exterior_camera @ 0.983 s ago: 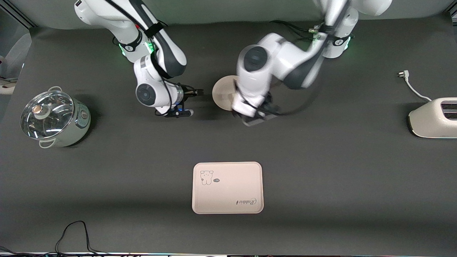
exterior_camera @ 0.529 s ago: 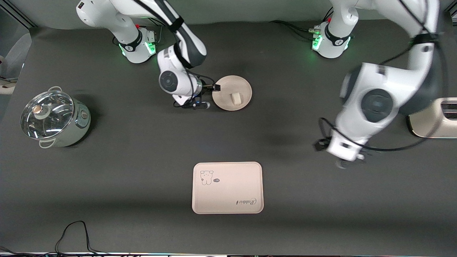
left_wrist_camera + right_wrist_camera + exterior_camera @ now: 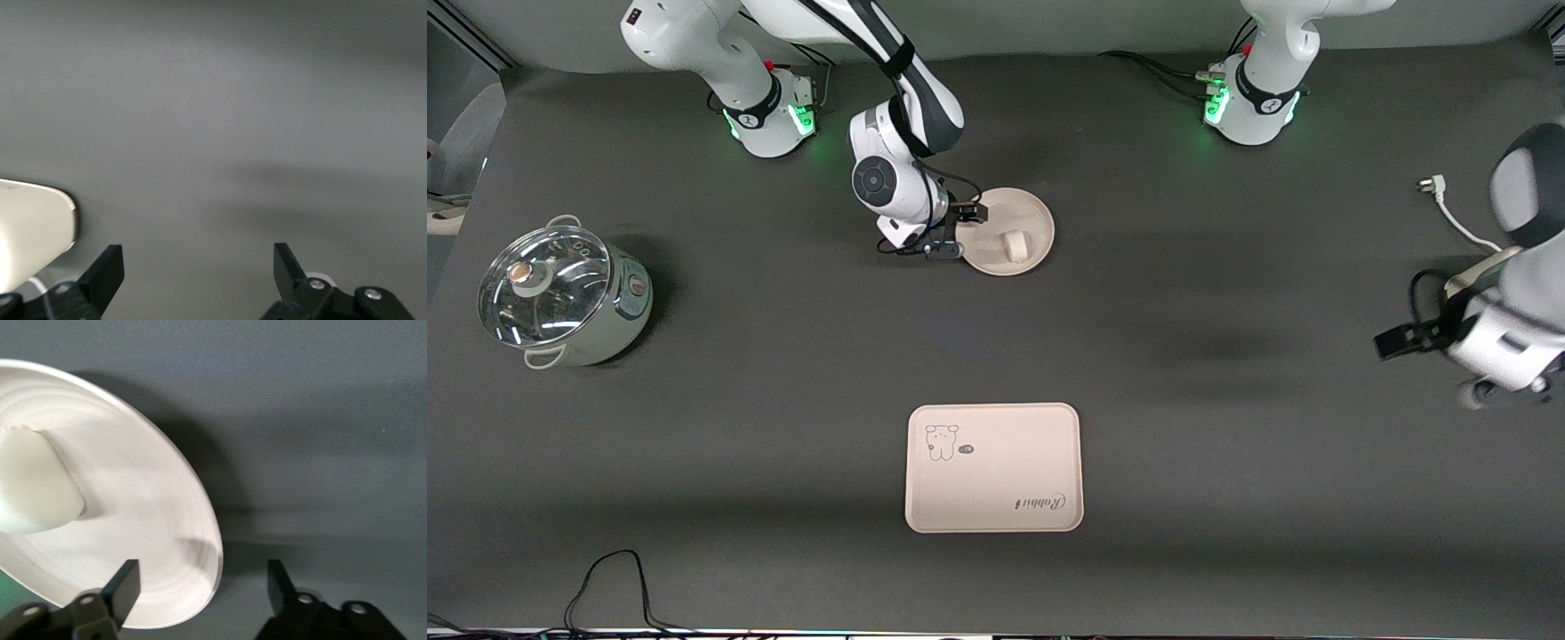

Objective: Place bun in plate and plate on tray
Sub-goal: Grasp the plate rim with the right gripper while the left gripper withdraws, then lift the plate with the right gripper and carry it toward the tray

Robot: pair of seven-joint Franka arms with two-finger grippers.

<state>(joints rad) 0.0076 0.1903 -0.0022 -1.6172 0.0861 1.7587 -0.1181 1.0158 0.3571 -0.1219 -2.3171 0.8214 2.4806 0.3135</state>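
The off-white bun (image 3: 1014, 246) lies in the round cream plate (image 3: 1032, 213), which sits on the dark table near the robots' bases. The bun (image 3: 33, 483) and plate (image 3: 160, 520) also show in the right wrist view. My right gripper (image 3: 967, 227) is open at the plate's rim, one finger over the plate, the other over the table beside it (image 3: 200, 583). The cream-pink tray (image 3: 994, 468) with the bear drawing lies nearer to the front camera, with nothing on it. My left gripper (image 3: 1392, 342) is open and empty over bare table near the toaster (image 3: 198, 267).
A white toaster (image 3: 1489, 298) with its cord (image 3: 1449, 213) stands at the left arm's end; it also shows in the left wrist view (image 3: 33, 227). A white pot with a glass lid (image 3: 560, 293) stands at the right arm's end. Black cables (image 3: 614, 587) lie at the front edge.
My left arm has swung away from the plate to the toaster's end, leaving the bun in the plate. My right gripper has moved up to the plate's rim.
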